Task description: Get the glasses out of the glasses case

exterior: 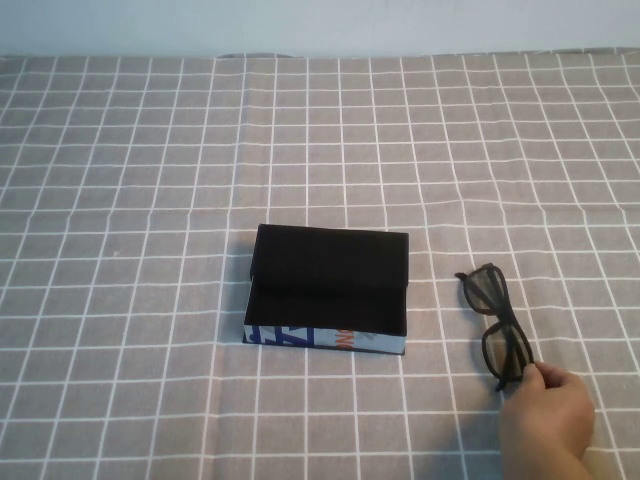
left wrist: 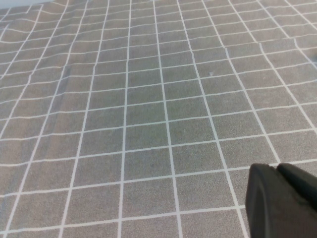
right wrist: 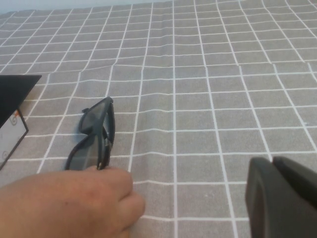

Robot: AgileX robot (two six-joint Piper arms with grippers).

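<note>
At the near edge of the table, on the robot's right side, a bare human hand (exterior: 545, 415) reaches in from below and pinches the near end of the glasses (exterior: 496, 324), thumb and fingers closed on the frame by the nearer lens. The glasses lie folded on the grey cloth with white grid lines (exterior: 150, 150), outside the case, running from the hand away and slightly leftward, their dark squarish lenses one behind the other. Just to their left, apart from them with a strip of bare cloth between, stands the glasses case (exterior: 327, 290), open: its near outer wall shows white-blue with blue and orange print, its black lining is exposed, and the black lid is hinged back on the far side. No glasses are seen inside it. In the right wrist view the same hand (right wrist: 64, 203) fills the lower corner, the glasses (right wrist: 94, 134) extend beyond it, and a corner of the case (right wrist: 12, 119) shows at the edge. The right gripper (right wrist: 282, 198) appears there only as a dark fingertip, near the glasses but not touching them; its claw is clenched. The left gripper (left wrist: 280, 198) likewise shows only a dark fingertip over plain cloth (left wrist: 148, 99), and it is clenched too. Beyond the case, the cloth runs to a pale wall (exterior: 320, 25).
</note>
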